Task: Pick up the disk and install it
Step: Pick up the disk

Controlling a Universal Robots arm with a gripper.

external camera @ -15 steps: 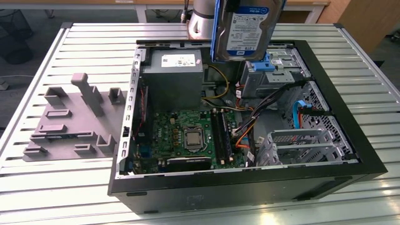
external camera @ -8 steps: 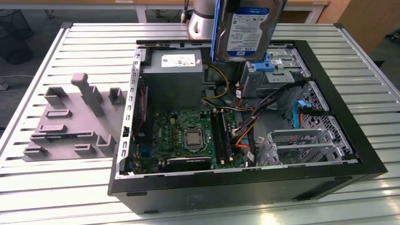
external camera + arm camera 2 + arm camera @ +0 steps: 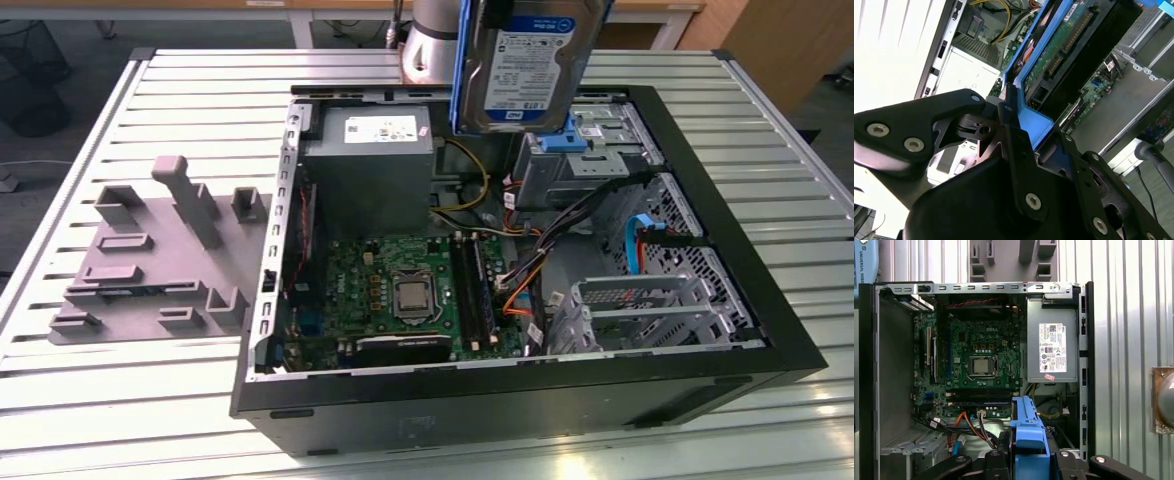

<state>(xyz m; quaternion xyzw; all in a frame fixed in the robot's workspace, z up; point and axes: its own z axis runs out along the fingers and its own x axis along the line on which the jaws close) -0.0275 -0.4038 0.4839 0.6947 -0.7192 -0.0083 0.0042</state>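
Slippage is the first worry. The pincer [image 3: 1030, 129] is clenched on the blue carrier of the disk [image 3: 530, 62], not on its metal body. In the second wrist view its fingers [image 3: 1011, 135] pinch that plastic frame at 1 end only. I judge the plastic could flex or creep under a sideways push, leaving the drive twisted in the grasp.

In the exterior view the disk hangs upright with its label facing the camera. It is held well above the open computer case [image 3: 534, 405], which lies on the slatted tabletop [image 3: 160, 400], and it touches nothing inside. It appears to sit over the gap between the power-supply box [image 3: 367, 165] and the upper drive cage [image 3: 594, 165], where another blue bracket [image 3: 567, 135] already sits.

A second risk is the loose cables [image 3: 574, 215] draped between that cage and the motherboard [image 3: 400, 290]. A descent off line could snag them or trap 1 under the carrier.

A third is misalignment. The cage openings look narrow, so a tilted carrier would likely catch on a sheet-metal edge and jam. Pressing on could bend the frame or knock the exposed circuit board on the drive's underside, which shows in the second wrist view. Which bay is meant I cannot tell.
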